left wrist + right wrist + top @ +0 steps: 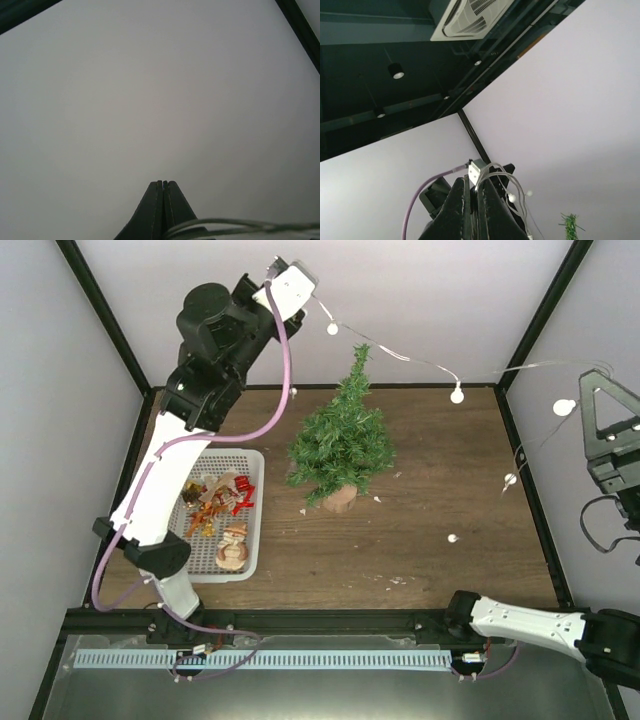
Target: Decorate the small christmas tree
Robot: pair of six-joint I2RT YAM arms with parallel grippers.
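The left gripper is raised high over the far side of the table, its fingers pressed flat together with no gap. A thin wire curves out by their base. This is the light string, a fine wire with small white bulbs. It runs through the air from the left gripper across to the right gripper.

The right gripper is raised too and also pinched narrow, with the wire looping out beside its fingertips and a couple of bulbs hanging there.

The small christmas tree stands upright on the table, below the string and between the two grippers, closer to the left one. Its tip sits just under the wire.

Below the left arm, beside the tree, a white basket holds ornaments and a snowman figure.
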